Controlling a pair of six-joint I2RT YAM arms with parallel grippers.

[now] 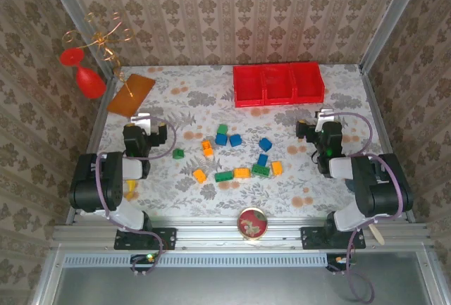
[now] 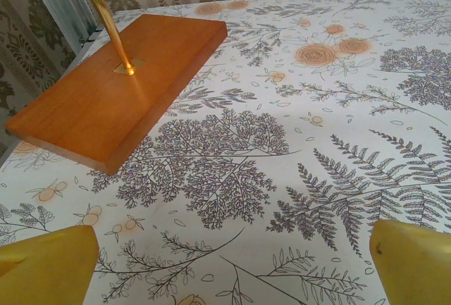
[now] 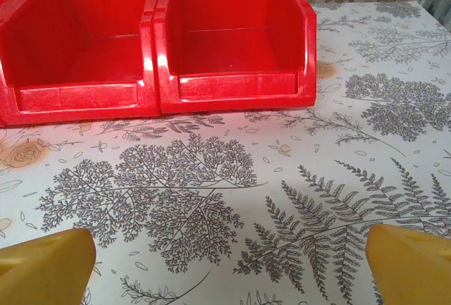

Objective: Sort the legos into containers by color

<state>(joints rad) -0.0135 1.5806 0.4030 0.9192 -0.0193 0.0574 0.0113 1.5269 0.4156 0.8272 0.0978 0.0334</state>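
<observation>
The legos lie loose in the middle of the table: blue ones [image 1: 235, 139], green ones [image 1: 224, 176] and orange ones [image 1: 242, 172]. Three joined red containers [image 1: 278, 99] stand at the back right with nothing showing inside them. My left gripper [image 1: 141, 117] rests left of the bricks, open, its yellow fingertips [image 2: 46, 266] wide apart over bare cloth. My right gripper [image 1: 324, 115] sits right of the bricks, in front of the containers [image 3: 236, 86]. It is open too [image 3: 229, 266], with nothing between its fingertips [image 3: 412, 263].
An orange-brown board [image 1: 131, 94] [image 2: 113, 86] with a brass stand and a red hanging piece [image 1: 88, 79] is at the back left. A round tin [image 1: 252, 222] sits at the front edge and a small yellow figure [image 1: 131, 192] by the left arm. Patterned walls and metal posts enclose the table.
</observation>
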